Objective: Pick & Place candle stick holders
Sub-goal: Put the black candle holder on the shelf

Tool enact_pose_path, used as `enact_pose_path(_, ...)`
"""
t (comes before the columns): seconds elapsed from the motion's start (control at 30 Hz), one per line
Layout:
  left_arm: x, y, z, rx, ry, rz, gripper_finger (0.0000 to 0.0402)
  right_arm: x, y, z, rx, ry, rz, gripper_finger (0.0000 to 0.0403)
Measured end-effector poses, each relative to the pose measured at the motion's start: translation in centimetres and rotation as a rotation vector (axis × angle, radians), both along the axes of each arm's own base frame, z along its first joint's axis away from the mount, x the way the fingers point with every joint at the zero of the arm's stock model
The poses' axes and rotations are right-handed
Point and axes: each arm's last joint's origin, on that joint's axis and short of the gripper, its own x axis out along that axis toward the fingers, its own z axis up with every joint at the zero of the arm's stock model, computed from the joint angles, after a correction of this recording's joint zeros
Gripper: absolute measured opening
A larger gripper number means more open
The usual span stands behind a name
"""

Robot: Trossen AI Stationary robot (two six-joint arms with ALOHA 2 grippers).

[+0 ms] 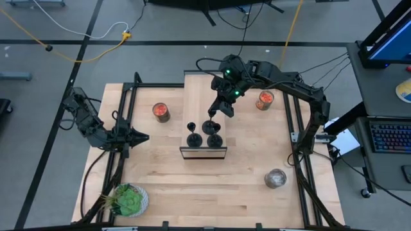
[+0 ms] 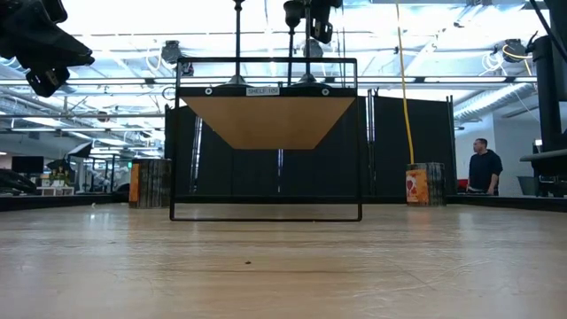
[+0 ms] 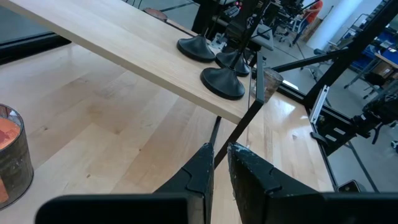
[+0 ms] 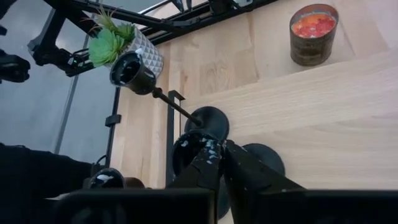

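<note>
Already, on the wide wooden tabletop [image 1: 244, 179], the raised shelf [image 1: 192, 93] at its middle carries all three black candle stick holders, grouped near the shelf's front edge. One holder [image 1: 191, 138] stands at the left of the group, a second [image 1: 215, 140] at the right, and a third [image 1: 209, 126] just behind and between them; each appears upright on its round base, stem up.

Over that third holder hangs the right tool [image 1: 215, 114], its fingers drawn together around the thin stem, so the piece seems just grasped but not yet lifted. Seen from the right wrist, dark bases sit on the shelf board just past the closed fingers, with one cup top [image 4: 132, 72] leaning toward the lens.

Off at the tabletop's left edge waits the left tool [image 1: 142, 136], its fingers nearly together and holding nothing, pointed toward the shelf.

Two jars with red-orange contents [image 1: 161, 111] [image 1: 264, 100] flank the shelf, a clear greyish jar [image 1: 275, 178] sits toward the front right, and a small potted plant [image 1: 128, 200] at the front left; none belong to the job.

By this look, the picking up has only begun: what comes next is for the right tool to lift the holder clear without tipping the neighbours.
</note>
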Motion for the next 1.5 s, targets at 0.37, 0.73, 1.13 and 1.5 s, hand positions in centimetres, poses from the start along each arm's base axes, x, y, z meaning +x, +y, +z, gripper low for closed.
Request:
enact_pose_path(0.37, 0.00, 0.00, -0.01, 0.000, 0.000, 0.000, 0.0053, 0.26, -0.11, 0.25, -0.044, -0.046, 0.017, 0.0002)
enact_pose_path(0.73, 0.00, 0.00, -0.01, 0.000, 0.000, 0.000, 0.0053, 0.28, -0.09, 0.27, -0.030, -0.046, 0.011, 0.0001)
enact_pose_path(1.13, 0.00, 0.00, -0.01, 0.000, 0.000, 0.001, 0.0053, 0.37, -0.06, 0.40, -0.006, -0.062, 0.017, 0.0001)
enact_pose_path(1.5, 0.00, 0.00, -0.01, 0.000, 0.000, 0.001, 0.0053, 0.40, -0.06, 0.51, 0.013, -0.064, 0.003, 0.0002)
